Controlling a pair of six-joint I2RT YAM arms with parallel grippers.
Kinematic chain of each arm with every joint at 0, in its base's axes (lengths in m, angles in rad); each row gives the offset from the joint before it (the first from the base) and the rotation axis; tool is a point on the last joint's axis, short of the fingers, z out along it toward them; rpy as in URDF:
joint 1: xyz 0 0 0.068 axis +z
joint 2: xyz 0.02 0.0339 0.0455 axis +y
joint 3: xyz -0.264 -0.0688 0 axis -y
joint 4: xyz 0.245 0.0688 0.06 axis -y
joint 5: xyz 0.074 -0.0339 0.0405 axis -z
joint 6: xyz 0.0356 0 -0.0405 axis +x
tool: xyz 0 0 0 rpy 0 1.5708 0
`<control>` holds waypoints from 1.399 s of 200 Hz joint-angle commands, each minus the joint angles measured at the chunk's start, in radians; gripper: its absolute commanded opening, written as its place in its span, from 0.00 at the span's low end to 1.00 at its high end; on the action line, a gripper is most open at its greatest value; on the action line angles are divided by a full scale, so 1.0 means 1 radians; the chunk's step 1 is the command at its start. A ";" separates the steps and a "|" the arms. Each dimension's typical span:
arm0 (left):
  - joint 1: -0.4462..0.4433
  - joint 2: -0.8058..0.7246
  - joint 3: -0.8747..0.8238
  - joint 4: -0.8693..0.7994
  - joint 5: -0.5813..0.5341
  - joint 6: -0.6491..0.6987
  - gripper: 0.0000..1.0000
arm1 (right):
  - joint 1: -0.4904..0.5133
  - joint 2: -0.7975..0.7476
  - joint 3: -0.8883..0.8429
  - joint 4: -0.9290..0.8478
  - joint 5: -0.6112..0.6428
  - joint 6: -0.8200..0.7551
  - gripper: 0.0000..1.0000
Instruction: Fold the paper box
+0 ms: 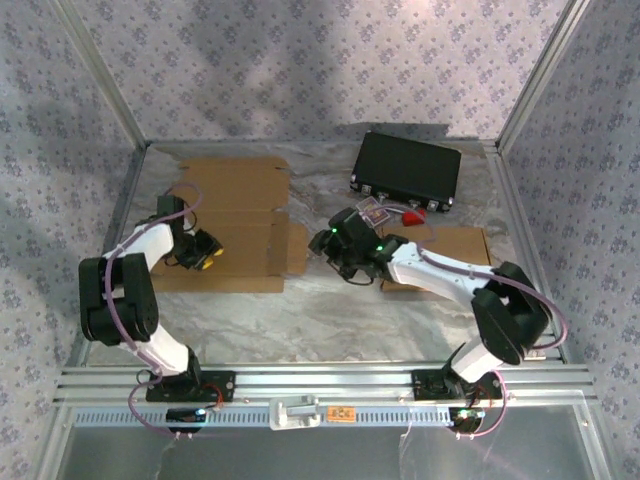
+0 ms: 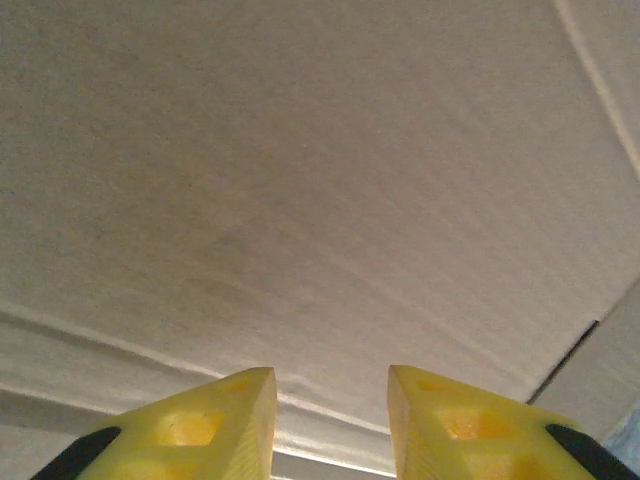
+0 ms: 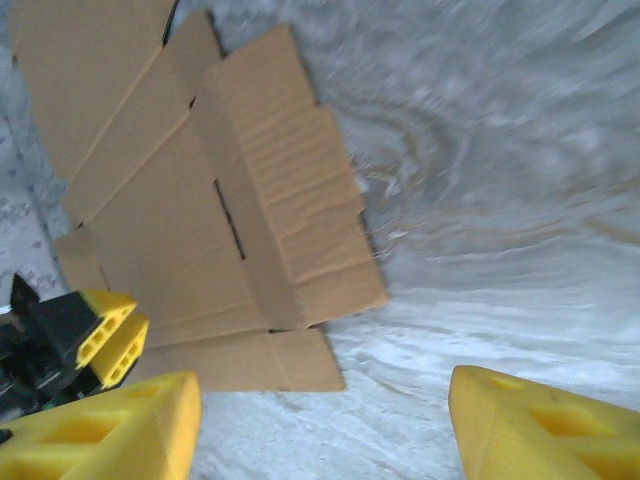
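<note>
The paper box (image 1: 238, 205) is a flat brown cardboard blank lying unfolded on the left half of the table. My left gripper (image 1: 207, 252) hovers low over its near left part. In the left wrist view the cardboard (image 2: 300, 180) lies close under that gripper (image 2: 330, 375); its yellow fingers stand apart with nothing between them. My right gripper (image 1: 335, 250) is open wide just off the blank's right flap. The right wrist view looks past that gripper (image 3: 322, 380) across bare table to the blank (image 3: 200, 200), with the left gripper's fingers (image 3: 105, 335) at the left of the picture.
A black case (image 1: 405, 170) sits at the back right. A second flat cardboard piece (image 1: 455, 245) lies under my right arm. A small red object (image 1: 412, 216) lies near the case. Metal frame rails border the marbled table (image 1: 330, 300).
</note>
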State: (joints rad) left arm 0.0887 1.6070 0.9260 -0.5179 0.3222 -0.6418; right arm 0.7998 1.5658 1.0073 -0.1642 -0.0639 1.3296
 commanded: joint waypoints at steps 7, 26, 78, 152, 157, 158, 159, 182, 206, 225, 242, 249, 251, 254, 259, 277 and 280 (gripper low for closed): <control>-0.008 0.023 -0.068 0.080 0.054 0.006 0.30 | 0.018 0.057 0.035 0.116 -0.031 0.068 0.68; -0.076 0.013 -0.160 0.176 0.104 -0.090 0.29 | 0.008 0.058 0.005 0.139 -0.031 0.102 0.68; -0.452 -0.058 -0.308 0.453 0.057 -0.513 0.28 | -0.094 -0.039 -0.063 0.002 -0.061 0.031 0.67; -0.456 -0.185 -0.159 0.283 0.030 -0.565 0.34 | -0.159 -0.232 -0.224 -0.026 -0.035 0.105 0.65; -0.439 -0.180 -0.141 0.269 0.037 -0.544 0.34 | -0.143 -0.244 -0.227 -0.026 -0.022 0.114 0.65; -0.437 -0.179 -0.139 0.266 0.039 -0.540 0.34 | -0.139 -0.246 -0.228 -0.025 -0.020 0.117 0.65; -0.432 -0.177 -0.136 0.264 0.042 -0.535 0.34 | -0.136 -0.248 -0.229 -0.026 -0.017 0.120 0.65; -0.339 -0.084 -0.057 0.194 0.105 -0.411 0.33 | -0.096 -0.233 -0.286 0.039 -0.030 0.184 0.64; -0.277 0.004 0.012 0.138 0.120 -0.287 0.32 | -0.080 -0.187 -0.355 0.176 -0.044 0.259 0.62; -0.264 0.061 0.062 0.077 0.101 -0.185 0.30 | -0.077 -0.174 -0.361 0.202 -0.018 0.252 0.61; -0.262 0.106 0.079 0.045 0.079 -0.132 0.29 | -0.076 -0.164 -0.376 0.224 0.006 0.258 0.61; -0.263 0.122 0.078 0.040 0.077 -0.120 0.29 | -0.075 -0.154 -0.387 0.246 0.006 0.271 0.60; -0.263 0.127 0.077 0.040 0.077 -0.117 0.29 | -0.074 -0.150 -0.390 0.254 0.006 0.275 0.60; -0.262 0.134 0.076 0.040 0.076 -0.113 0.29 | -0.074 -0.146 -0.394 0.262 0.004 0.283 0.60; -0.262 0.143 0.072 0.041 0.076 -0.110 0.28 | -0.071 -0.136 -0.404 0.276 0.004 0.297 0.60; -0.262 0.160 0.044 0.060 0.073 -0.107 0.28 | -0.063 -0.107 -0.431 0.324 0.017 0.328 0.59; -0.262 0.161 0.040 0.063 0.071 -0.108 0.27 | -0.063 -0.104 -0.434 0.332 0.021 0.329 0.59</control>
State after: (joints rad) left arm -0.1749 1.7481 0.9771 -0.4187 0.4046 -0.8146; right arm 0.7242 1.4254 0.6147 0.0895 -0.0849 1.5963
